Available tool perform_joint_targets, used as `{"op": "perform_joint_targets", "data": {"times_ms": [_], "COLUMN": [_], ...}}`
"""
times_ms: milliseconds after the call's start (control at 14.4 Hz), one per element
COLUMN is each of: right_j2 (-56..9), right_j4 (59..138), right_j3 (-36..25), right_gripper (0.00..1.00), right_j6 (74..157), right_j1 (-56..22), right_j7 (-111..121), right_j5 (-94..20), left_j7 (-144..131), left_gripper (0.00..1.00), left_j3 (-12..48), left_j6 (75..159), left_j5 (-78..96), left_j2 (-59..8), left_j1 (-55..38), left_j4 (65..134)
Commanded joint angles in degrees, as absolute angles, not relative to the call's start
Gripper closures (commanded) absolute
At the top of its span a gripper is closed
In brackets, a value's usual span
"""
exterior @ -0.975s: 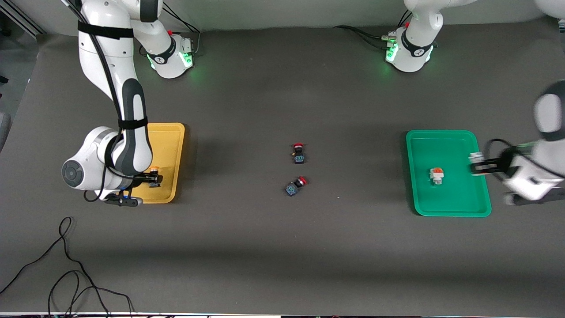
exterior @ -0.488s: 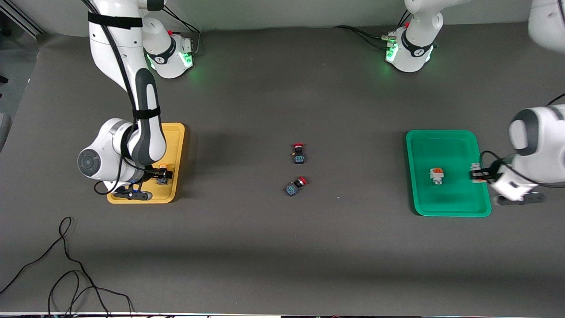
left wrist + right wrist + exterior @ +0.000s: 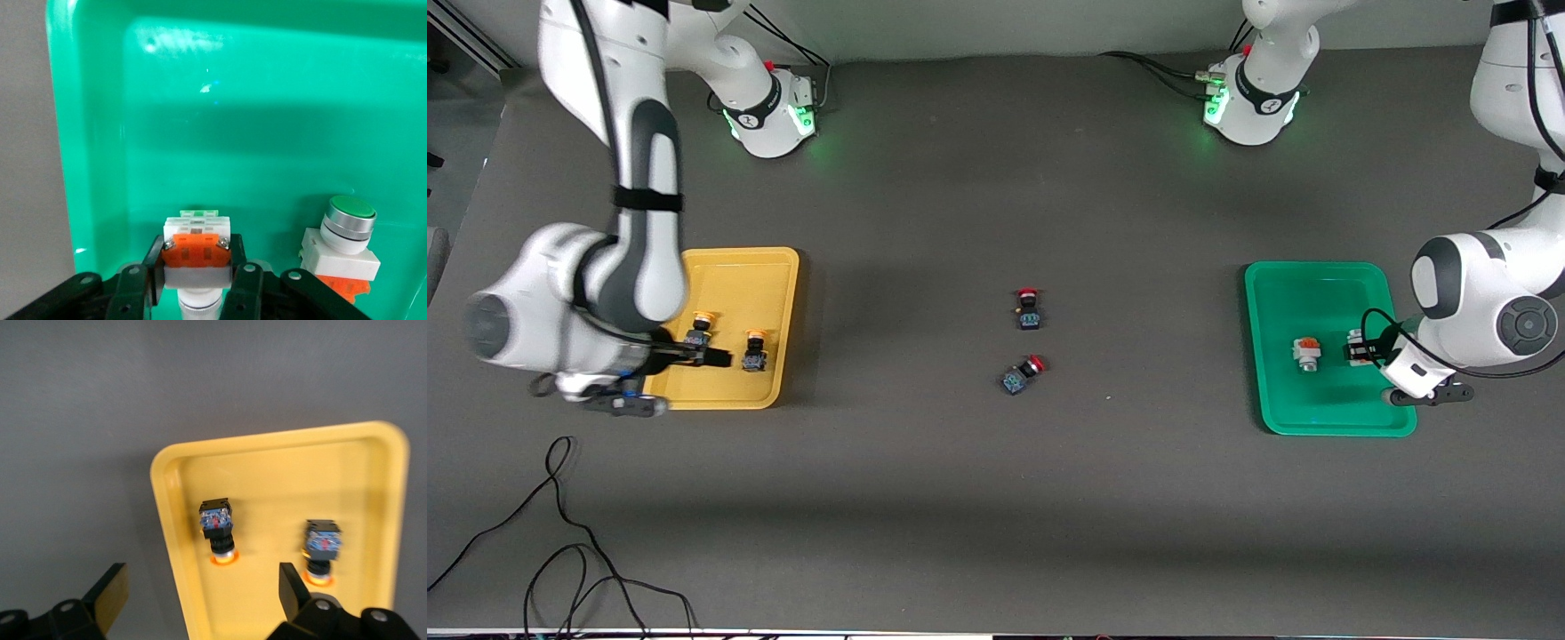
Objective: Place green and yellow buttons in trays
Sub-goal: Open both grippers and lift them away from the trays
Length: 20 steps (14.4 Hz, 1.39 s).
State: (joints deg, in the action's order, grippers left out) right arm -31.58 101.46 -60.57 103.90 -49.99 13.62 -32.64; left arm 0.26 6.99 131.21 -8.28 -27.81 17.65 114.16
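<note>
The yellow tray (image 3: pixel 778 267) holds two yellow-capped buttons (image 3: pixel 698 336) (image 3: pixel 755 349), lying apart. They also show in the right wrist view (image 3: pixel 218 530) (image 3: pixel 321 550). My right gripper (image 3: pixel 698 356) is open and empty above the tray's rim (image 3: pixel 170 540), beside those buttons. The green tray (image 3: pixel 1316 409) holds one white-bodied green button (image 3: pixel 1306 353), also in the left wrist view (image 3: pixel 343 243). My left gripper (image 3: pixel 1362 349) is shut on the second white-bodied green button (image 3: pixel 197 243), low over the green tray's floor (image 3: pixel 267 133), beside the first.
Two red-capped black-and-blue switches (image 3: pixel 1029 308) (image 3: pixel 1021 374) lie mid-table between the trays. A loose black cable (image 3: pixel 560 533) lies nearer the front camera at the right arm's end.
My right gripper let go of the second yellow button in the yellow tray and drew back, open. My left gripper carried its white button from the green tray's rim inward over the floor.
</note>
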Motion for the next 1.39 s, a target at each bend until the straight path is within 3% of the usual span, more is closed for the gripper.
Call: {"op": "perform_joint_targets", "data": {"times_ms": [0,279,557,836,1323], "right_j2": [-30.2,-27.9,-23.5,-18.7,-10.1], "right_j4": [93.2,84.5,84.5,84.9,86.0], "right_j3": [-63.6,-66.3,-65.9,-63.6,-46.5], "right_gripper": [0.0,0.0,0.0,0.0,0.0], "right_j6": [95.3,86.7,86.3,84.0,83.8], "right_j1": [-50.2,-50.2,-50.2,-47.8,-37.2], "right_j7": [13.5,13.8,13.8,13.8,11.4], "right_j5": [-29.8,-26.7,-23.5,-19.8,-9.9], "left_j7": [2.1,3.4,3.4,3.6,2.3], "left_gripper": [0.0,0.0,0.0,0.0,0.0], "left_j3": [7.7,8.3,9.7,12.6,19.6], "left_j6": [124.8,109.2,103.2,89.6,82.6], "left_j5": [-9.1,-8.3,-8.2,-4.5,-2.0], "left_j2": [-24.6,-23.7,-19.5,-14.4,-11.2], "left_j1": [18.3,17.6,17.8,17.6,17.7], "left_j4": [111.4,100.7,96.9,88.2,82.5]}}
